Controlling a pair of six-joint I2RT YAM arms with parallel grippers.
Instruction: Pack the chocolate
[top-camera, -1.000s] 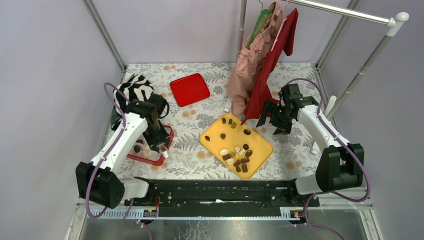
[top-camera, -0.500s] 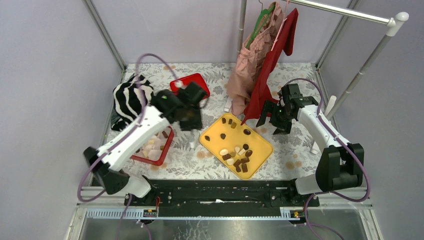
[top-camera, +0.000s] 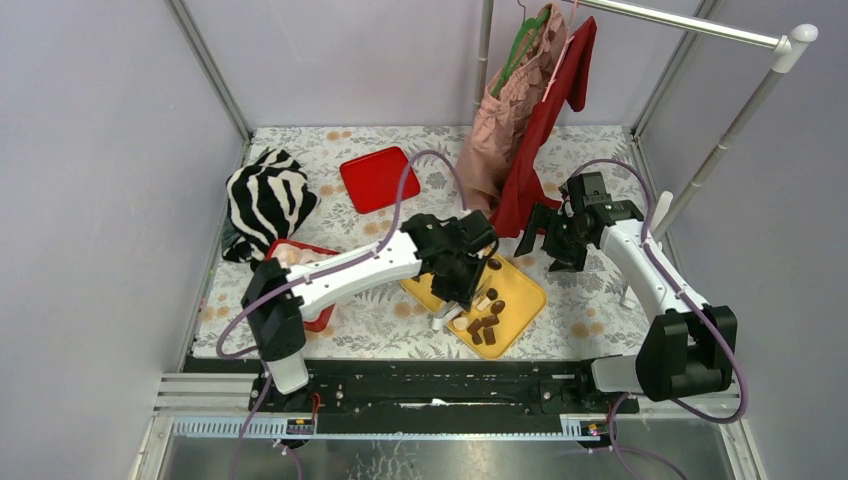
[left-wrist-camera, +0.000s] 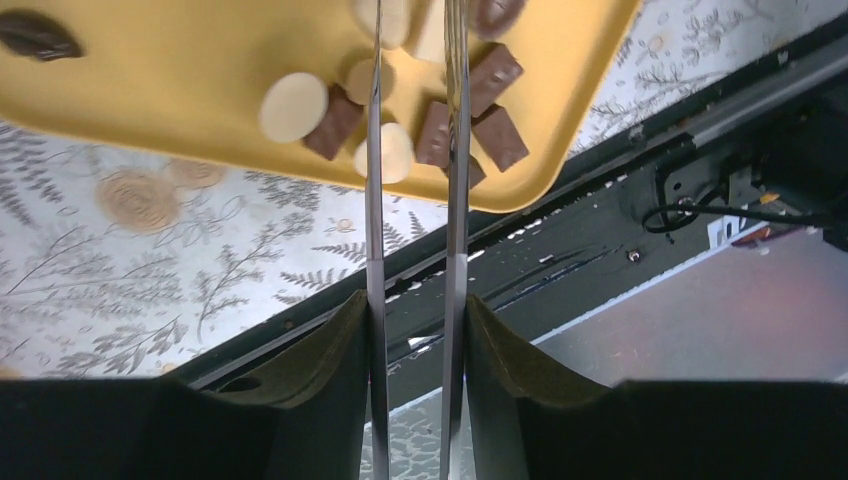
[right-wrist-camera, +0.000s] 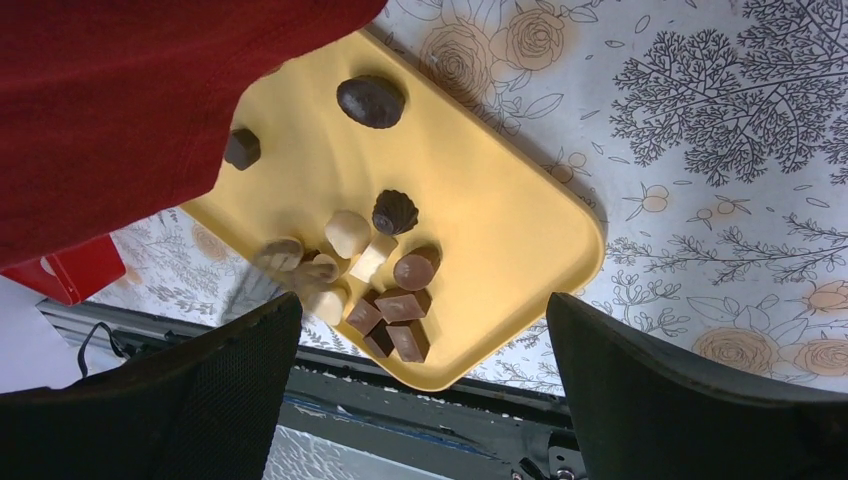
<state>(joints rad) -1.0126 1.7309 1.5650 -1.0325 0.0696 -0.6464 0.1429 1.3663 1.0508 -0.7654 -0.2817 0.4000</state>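
The left gripper (top-camera: 445, 315) has swung from the box (top-camera: 318, 322) at nine o'clock to the chocolate (top-camera: 482, 328) at six o'clock on the tray (top-camera: 520, 290). It is narrow and seemingly empty, ready for another pick. The right gripper (top-camera: 543, 250) waits wide.

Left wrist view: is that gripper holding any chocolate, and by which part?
Nothing. The left gripper hangs open above the yellow tray; chocolate lies loose below.
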